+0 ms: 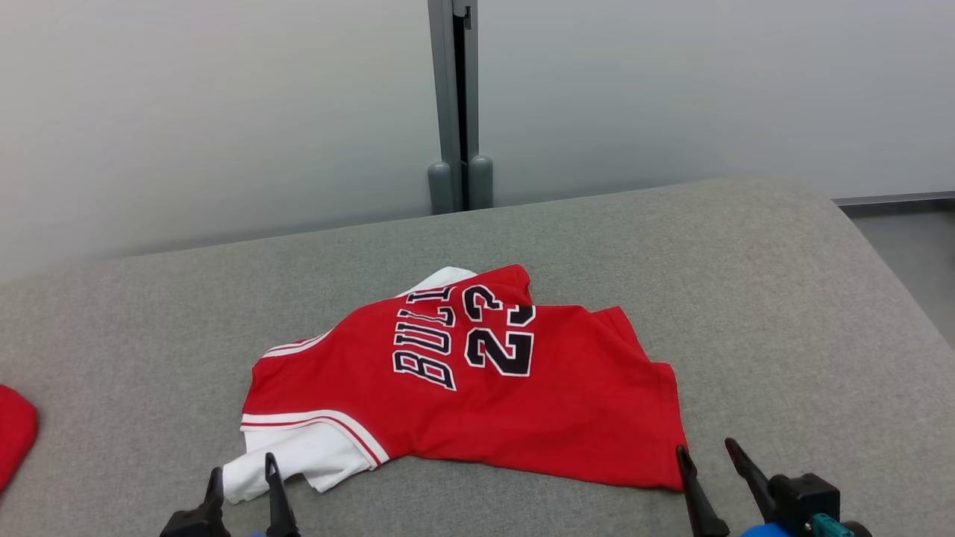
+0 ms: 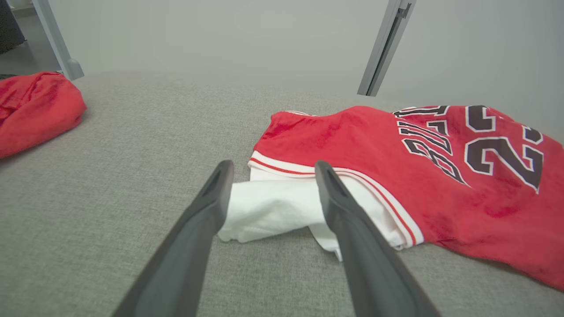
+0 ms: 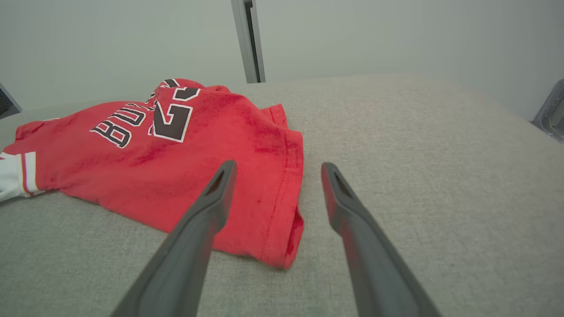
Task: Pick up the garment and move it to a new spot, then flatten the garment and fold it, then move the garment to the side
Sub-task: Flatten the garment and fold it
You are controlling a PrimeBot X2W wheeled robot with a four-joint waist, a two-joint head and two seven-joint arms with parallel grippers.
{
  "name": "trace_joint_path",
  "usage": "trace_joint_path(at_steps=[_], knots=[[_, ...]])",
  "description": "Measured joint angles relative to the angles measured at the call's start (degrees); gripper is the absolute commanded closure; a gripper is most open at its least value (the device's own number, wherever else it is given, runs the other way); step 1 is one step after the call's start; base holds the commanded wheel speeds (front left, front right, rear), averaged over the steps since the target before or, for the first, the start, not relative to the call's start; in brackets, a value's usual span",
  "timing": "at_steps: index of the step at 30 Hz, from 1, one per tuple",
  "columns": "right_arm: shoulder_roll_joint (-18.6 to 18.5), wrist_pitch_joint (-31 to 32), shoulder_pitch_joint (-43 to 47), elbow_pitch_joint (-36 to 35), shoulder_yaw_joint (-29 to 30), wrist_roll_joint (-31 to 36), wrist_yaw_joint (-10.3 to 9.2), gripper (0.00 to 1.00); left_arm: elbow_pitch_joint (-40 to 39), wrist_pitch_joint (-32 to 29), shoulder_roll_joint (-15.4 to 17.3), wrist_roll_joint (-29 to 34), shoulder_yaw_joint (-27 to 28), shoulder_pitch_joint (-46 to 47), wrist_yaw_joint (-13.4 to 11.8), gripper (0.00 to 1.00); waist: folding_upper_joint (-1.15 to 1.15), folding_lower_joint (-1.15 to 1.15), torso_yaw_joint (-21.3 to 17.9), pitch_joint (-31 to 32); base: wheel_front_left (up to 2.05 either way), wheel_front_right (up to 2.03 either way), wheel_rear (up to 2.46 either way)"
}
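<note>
At the far left edge of the grey cloth-covered counter (image 1: 746, 283) lies a bundle of red cloth (image 1: 13, 432), well apart from the work. The left gripper (image 1: 244, 477) hangs low at the near edge, its jaws spread wide and holding nothing. The tips straddle the white sleeve (image 2: 269, 207) that sticks out from the near left corner of the garment, and I cannot tell whether they touch it.

The red Bulls jersey (image 1: 477, 403) lies in the middle of the counter, mostly spread out. It is rumpled, and its far end is doubled over at the number. To my eye it is laid down but not yet flat, with no fold made. Smoothing, folding and the move aside are all left to do.

The right gripper (image 1: 706, 451) sits just beside the jersey's near right corner, jaws wide apart and empty.
</note>
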State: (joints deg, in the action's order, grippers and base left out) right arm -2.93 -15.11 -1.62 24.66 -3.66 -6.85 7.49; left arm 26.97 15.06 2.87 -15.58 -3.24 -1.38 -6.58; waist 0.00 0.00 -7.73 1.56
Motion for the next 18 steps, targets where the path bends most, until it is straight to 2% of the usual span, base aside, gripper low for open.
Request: trace_joint_path(at_steps=[8, 16, 17, 18], knots=[[-0.1, 0.0, -0.8, 11.1, -1.7, -0.8, 0.00, 0.00, 0.3, 0.0, 0.0, -0.5, -2.5, 0.0, 0.0, 0.00, 0.00, 0.00, 2.1, -1.1, 0.00, 0.00, 0.00], [-0.4, 0.0, -2.5, 14.1, -1.9, -0.5, 0.00, 0.00, 1.0, 0.0, 0.0, -0.8, -3.1, 0.0, 0.1, 0.00, 0.00, 0.00, 3.8, -2.0, 0.00, 0.00, 0.00], [-0.5, 0.0, -2.8, 14.5, -1.7, -0.1, 0.00, 0.29, 1.1, 0.0, 0.0, -1.1, -3.1, 0.0, 0.1, 0.00, 0.00, 0.00, 3.9, -2.0, 0.00, 0.00, 0.00], [-0.5, 0.0, -3.0, 14.9, -1.6, 0.2, 0.00, 0.62, 1.2, 0.0, 0.0, -1.1, -3.1, 0.0, 0.2, 0.00, 0.00, 0.00, 4.0, -2.2, 0.00, 0.00, 0.00]])
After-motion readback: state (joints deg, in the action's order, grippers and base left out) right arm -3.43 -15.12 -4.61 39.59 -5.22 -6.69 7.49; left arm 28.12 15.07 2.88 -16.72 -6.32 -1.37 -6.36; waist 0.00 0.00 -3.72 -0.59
